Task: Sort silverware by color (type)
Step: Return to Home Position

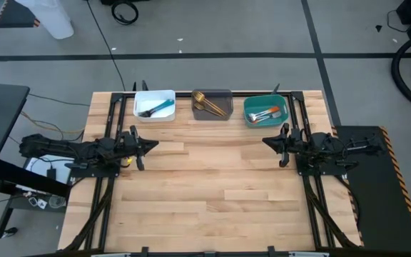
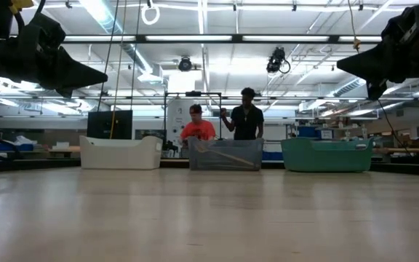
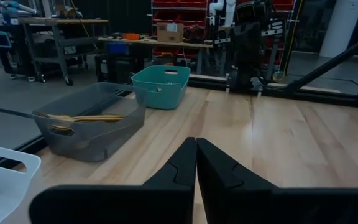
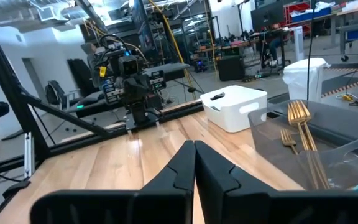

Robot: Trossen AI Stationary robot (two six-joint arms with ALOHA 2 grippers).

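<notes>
The silverware lies in three bins along the table's far edge: blue-handled pieces in the white bin (image 1: 154, 106), gold pieces (image 1: 210, 104) in the grey bin (image 1: 212, 113), orange-handled pieces (image 1: 262, 114) in the teal bin (image 1: 265, 110). The gold forks (image 4: 302, 134) lean on the grey bin's wall. My left gripper (image 1: 155, 144) hangs shut over the table's left side, and my right gripper (image 1: 265, 140) hangs shut over the right side. Both are above the table and touch nothing.
The bare wooden table top (image 1: 212, 185) stretches between and in front of both arms. Black frame rails (image 1: 102, 193) run along the left and right sides. Two people (image 2: 224, 120) stand in the room behind the far edge.
</notes>
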